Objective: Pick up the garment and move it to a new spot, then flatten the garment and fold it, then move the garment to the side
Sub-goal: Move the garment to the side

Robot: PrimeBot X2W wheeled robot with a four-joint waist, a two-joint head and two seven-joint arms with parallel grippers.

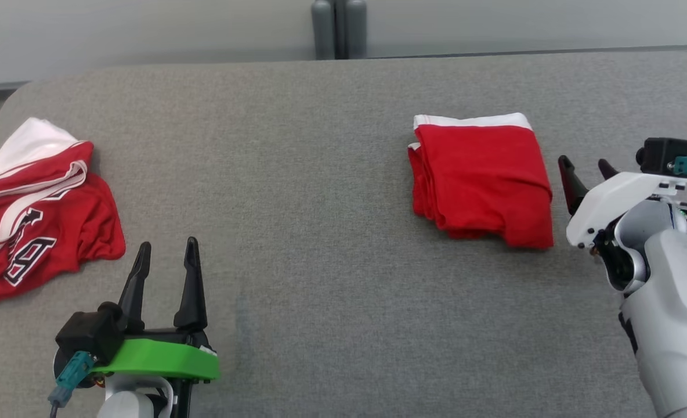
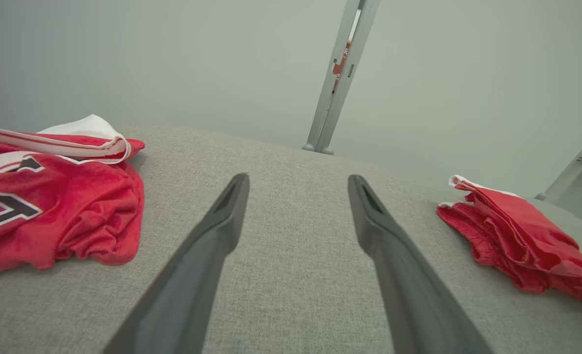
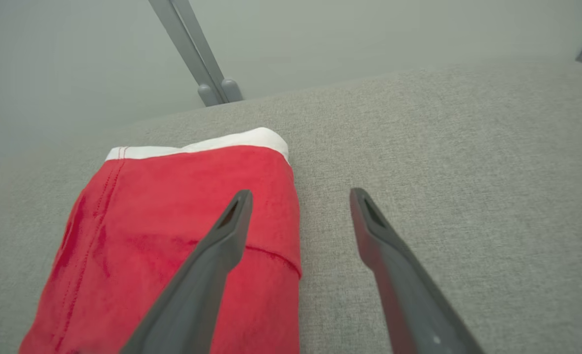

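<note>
A folded red garment [image 1: 483, 180] with a white band along its far edge lies flat on the right of the grey cloth-covered table [image 1: 320, 232]. My right gripper [image 1: 584, 162] stands open just right of it, nothing between its fingers. In the right wrist view the gripper [image 3: 301, 192] hovers over the folded garment's [image 3: 173, 221] right edge. A crumpled red jersey [image 1: 36, 215] with white trim and lettering lies at the far left. My left gripper [image 1: 167, 245] is open and empty, to the right of the jersey [image 2: 65, 211]. The left wrist view has the gripper [image 2: 298, 178] over bare cloth, with the folded garment [image 2: 517, 241] at the right.
Grey posts [image 1: 339, 29] rise behind the table's far edge against a pale wall. The table's corners are rounded at far left and far right. A broad stretch of bare grey cloth lies between the two garments.
</note>
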